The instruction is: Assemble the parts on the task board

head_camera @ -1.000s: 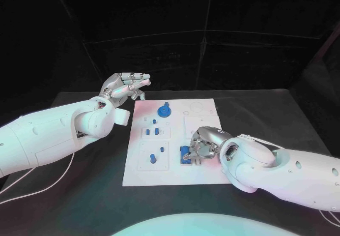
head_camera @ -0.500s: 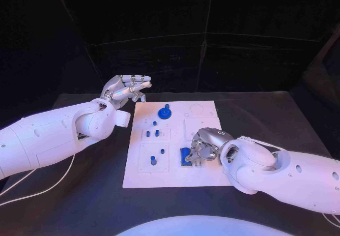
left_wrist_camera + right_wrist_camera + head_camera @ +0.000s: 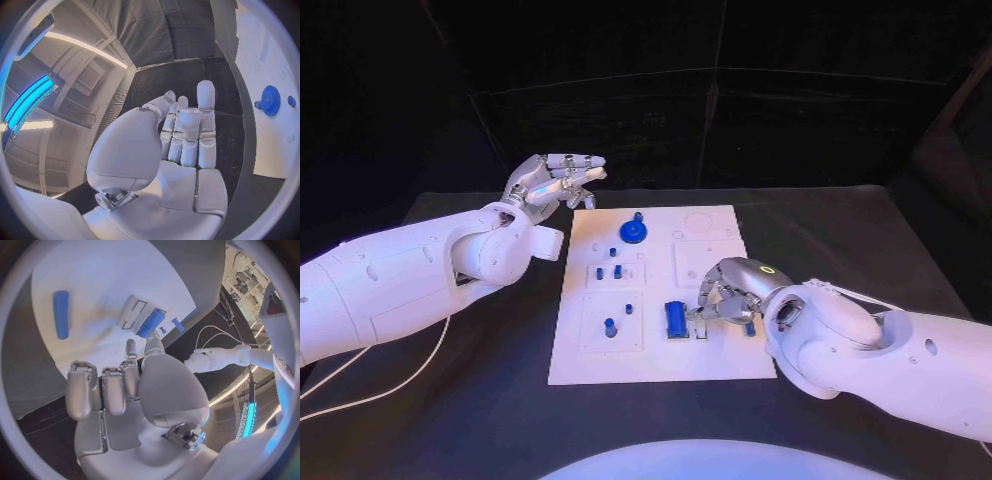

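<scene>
A white task board [image 3: 661, 360] is laid mid-table [image 3: 877, 240], black curtains [image 3: 733, 100] behind. Left hand [image 3: 557, 180] is raised, empty, fingers loosely curled; right hand [image 3: 721, 295] is curled, grasping nothing.

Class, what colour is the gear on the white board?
Blue; the gear shows best in the left wrist view.

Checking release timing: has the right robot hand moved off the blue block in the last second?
Yes. The right robot hand has shifted toward the board's right edge, clear of the blue block, which now lies uncovered on the board.
</scene>
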Robot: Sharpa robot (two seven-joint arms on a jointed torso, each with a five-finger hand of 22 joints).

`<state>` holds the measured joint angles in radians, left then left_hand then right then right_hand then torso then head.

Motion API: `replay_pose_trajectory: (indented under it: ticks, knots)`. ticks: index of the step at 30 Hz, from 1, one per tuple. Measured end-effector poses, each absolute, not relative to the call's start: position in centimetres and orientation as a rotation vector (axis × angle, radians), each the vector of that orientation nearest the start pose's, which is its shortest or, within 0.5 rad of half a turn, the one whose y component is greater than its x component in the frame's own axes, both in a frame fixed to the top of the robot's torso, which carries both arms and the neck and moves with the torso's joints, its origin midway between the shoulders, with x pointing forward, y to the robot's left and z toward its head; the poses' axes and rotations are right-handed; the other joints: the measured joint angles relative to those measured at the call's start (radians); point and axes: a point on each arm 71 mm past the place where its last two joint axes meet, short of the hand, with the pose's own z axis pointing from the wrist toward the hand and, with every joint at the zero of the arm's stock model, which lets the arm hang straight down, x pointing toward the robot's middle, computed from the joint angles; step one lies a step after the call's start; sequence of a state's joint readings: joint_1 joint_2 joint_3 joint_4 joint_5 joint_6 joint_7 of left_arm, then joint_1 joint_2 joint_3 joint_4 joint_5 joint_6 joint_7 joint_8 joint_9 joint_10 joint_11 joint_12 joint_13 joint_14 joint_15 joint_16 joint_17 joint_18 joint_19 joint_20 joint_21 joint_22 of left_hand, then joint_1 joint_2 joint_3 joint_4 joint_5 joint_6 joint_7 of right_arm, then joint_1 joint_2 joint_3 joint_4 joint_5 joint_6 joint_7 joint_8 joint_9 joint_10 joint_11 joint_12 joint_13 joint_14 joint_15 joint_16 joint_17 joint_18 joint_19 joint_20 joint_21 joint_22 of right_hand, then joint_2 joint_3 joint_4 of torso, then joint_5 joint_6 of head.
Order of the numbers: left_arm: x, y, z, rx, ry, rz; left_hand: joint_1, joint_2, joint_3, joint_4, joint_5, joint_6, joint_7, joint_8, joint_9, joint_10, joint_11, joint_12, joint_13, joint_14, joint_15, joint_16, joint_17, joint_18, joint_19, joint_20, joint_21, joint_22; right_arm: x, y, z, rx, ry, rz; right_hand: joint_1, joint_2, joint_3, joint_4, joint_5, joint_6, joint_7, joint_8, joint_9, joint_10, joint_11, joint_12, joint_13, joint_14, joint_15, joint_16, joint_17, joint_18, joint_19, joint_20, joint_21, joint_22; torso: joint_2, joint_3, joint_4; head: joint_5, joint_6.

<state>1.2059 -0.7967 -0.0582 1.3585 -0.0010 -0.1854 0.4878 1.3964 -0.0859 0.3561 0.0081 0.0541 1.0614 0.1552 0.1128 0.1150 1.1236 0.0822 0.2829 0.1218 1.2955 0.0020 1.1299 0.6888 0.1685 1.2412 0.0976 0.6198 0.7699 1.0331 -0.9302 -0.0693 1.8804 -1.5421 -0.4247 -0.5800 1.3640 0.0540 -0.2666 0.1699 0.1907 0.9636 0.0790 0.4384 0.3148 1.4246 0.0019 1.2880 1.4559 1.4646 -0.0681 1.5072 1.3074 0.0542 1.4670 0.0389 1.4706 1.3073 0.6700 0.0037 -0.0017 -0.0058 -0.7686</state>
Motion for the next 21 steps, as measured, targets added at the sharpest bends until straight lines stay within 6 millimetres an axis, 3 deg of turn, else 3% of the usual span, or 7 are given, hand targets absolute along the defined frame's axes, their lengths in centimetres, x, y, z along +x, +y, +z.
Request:
replay_pose_trajectory:
  ticks: [5,11,16,21]
  knots:
    - [51.6,23.2,-18.5,-1.056,1.348,-1.597,0.000,0.000,0.000,0.000,0.000,0.000,0.000,0.000,0.000,0.000,0.000,0.000,0.000,0.000,0.000,0.000,0.000,0.000,0.000,0.000,0.000,0.000,38.5,-20.6,-22.0,0.187,1.813,0.474,-0.002,-0.003,-0.008,0.008,0.048,-0.019,0.015,-0.033,-0.011,-0.009,0.005,-0.032,0.000,0.000,0.008,0.000,0.000,0.000,-0.002,0.010,0.000,0.000,0.000,-0.0005,0.0000,-0.010,0.004]
    - [51.5,23.3,-18.5,-1.056,1.349,-1.598,0.000,0.000,-0.003,-0.003,0.000,0.000,0.000,0.000,0.000,0.000,0.000,0.000,0.000,0.000,0.000,0.000,0.000,0.000,0.000,0.000,0.000,0.000,38.3,-23.6,-21.8,0.252,1.821,0.423,0.001,0.001,-0.012,0.012,0.048,-0.028,0.021,-0.072,-0.029,-0.008,0.013,-0.036,0.000,0.000,0.015,0.000,0.000,0.000,-0.002,0.017,0.000,0.000,0.000,-0.0015,-0.0023,-0.029,0.008]
    - [51.5,23.2,-18.5,-1.056,1.349,-1.598,0.000,0.000,-0.003,-0.003,0.000,0.000,0.000,0.000,0.000,0.000,0.000,0.000,0.000,0.000,0.000,0.000,0.000,0.000,0.000,0.000,0.000,0.000,38.5,-24.9,-22.0,0.264,1.832,0.387,0.010,0.010,-0.019,0.019,0.048,-0.008,0.023,-0.094,-0.040,-0.008,0.016,-0.030,0.000,0.000,0.015,0.000,0.000,0.000,0.000,0.022,0.000,0.000,0.000,-0.0006,-0.0077,-0.042,0.011]
    - [51.5,23.1,-18.5,-1.056,1.350,-1.600,0.000,0.000,-0.003,-0.003,0.000,0.000,0.000,0.000,0.000,0.000,0.000,0.000,0.000,0.000,0.000,0.000,0.000,0.000,0.000,0.000,0.000,0.000,38.8,-25.5,-22.5,0.244,1.854,0.353,0.013,0.012,-0.026,0.026,0.048,0.019,0.017,-0.099,-0.041,-0.008,0.016,-0.037,0.001,0.000,0.015,0.000,0.000,0.000,0.000,0.022,0.000,0.000,0.000,0.0015,-0.0130,-0.045,0.010]
